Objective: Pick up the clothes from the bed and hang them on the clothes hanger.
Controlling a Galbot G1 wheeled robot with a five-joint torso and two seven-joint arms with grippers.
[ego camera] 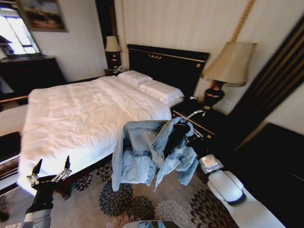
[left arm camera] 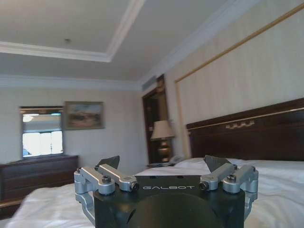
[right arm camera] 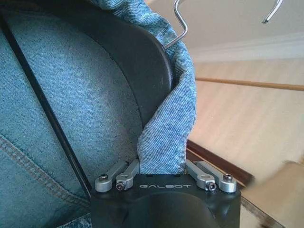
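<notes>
Head cam high, looking down; L wrist cam low, both share bed [ego camera: 85, 118]; R wrist close-up.

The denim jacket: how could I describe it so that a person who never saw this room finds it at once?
Start from the wide white bed with the black headboard. Off its near side, above the flowered carpet, the right gripper holds up a light-blue denim jacket draped on a black hanger with a silver hook. It is the single blue item among white linen and dark furniture.
</notes>
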